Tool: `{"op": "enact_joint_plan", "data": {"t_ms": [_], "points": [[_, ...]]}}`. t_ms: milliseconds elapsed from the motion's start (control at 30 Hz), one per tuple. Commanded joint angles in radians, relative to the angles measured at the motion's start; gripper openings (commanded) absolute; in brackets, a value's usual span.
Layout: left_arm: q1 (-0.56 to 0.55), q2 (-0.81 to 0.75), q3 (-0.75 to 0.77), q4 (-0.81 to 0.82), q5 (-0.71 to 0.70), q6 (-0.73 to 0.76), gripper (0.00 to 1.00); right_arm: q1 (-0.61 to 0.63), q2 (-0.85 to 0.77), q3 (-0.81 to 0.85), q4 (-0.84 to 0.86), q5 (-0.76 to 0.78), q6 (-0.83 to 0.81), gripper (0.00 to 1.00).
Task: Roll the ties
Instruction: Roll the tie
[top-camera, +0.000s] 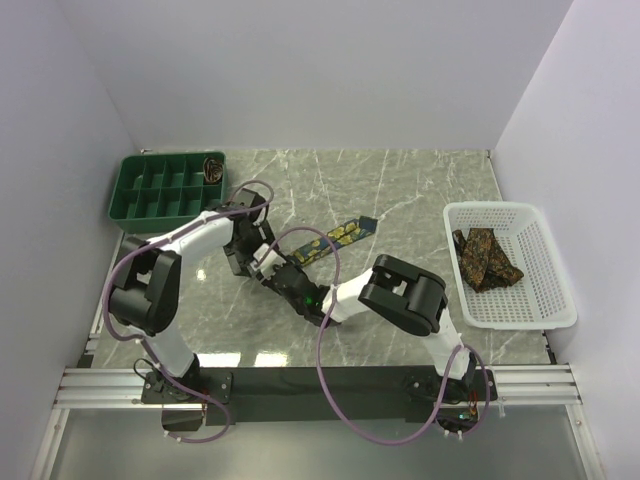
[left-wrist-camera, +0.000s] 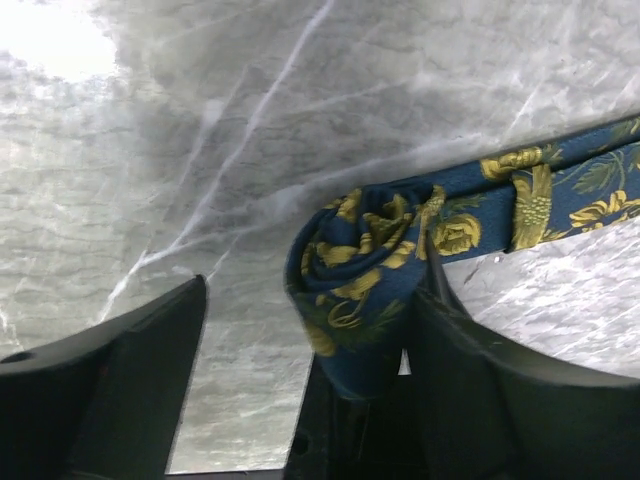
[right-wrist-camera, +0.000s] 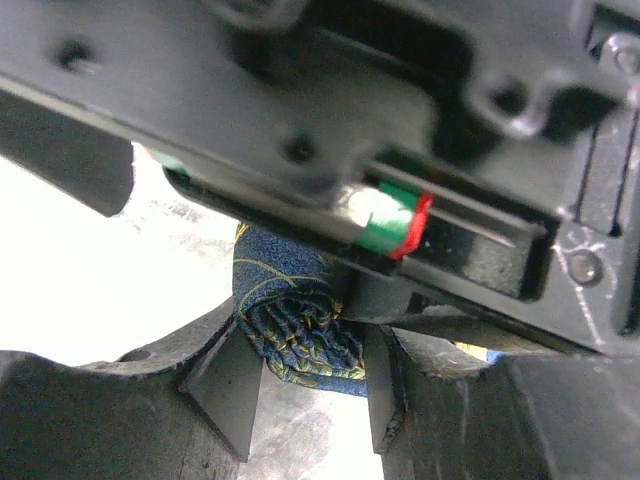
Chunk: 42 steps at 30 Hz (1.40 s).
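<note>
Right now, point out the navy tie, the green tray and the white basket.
navy tie (top-camera: 345, 233): top external view, flat unrolled stretch.
green tray (top-camera: 122, 187): top external view, left wall.
white basket (top-camera: 520, 322): top external view, near rim.

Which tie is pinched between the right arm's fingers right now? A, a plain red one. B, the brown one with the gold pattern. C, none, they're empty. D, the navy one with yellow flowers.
D: in the right wrist view the fingers close on the rolled end of the navy tie, while the brown ties lie in the white basket.

Navy tie (left-wrist-camera: 570, 188) cut off at rt edge, left wrist view.
</note>
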Motion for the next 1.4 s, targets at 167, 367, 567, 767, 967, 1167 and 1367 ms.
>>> {"op": "enact_joint_plan", "data": {"t_ms": [167, 367, 567, 767, 967, 1167, 1367], "points": [[0.090, -0.181, -0.031, 0.144, -0.002, -0.115, 0.91, -0.002, 0.046, -0.007, -0.164, -0.068, -0.003, 0.04], [0.121, -0.324, -0.162, 0.314, -0.125, -0.135, 0.83, -0.005, 0.043, -0.001, -0.187, -0.099, 0.006, 0.05], [0.122, -0.332, -0.302, 0.411, -0.116, -0.155, 0.74, -0.012, 0.040, -0.003, -0.199, -0.122, 0.011, 0.05], [0.122, -0.249, -0.319, 0.399, -0.135, -0.177, 0.45, -0.012, 0.031, -0.007, -0.199, -0.131, 0.017, 0.05], [0.118, -0.168, -0.288, 0.393, -0.119, -0.145, 0.33, -0.015, 0.029, -0.004, -0.203, -0.130, 0.019, 0.05], [0.116, -0.094, -0.246, 0.423, -0.096, -0.071, 0.34, -0.013, 0.020, -0.015, -0.199, -0.140, 0.017, 0.05], [0.116, -0.010, -0.138, 0.394, -0.099, 0.069, 0.36, -0.013, 0.015, -0.022, -0.194, -0.142, 0.017, 0.06]]}}
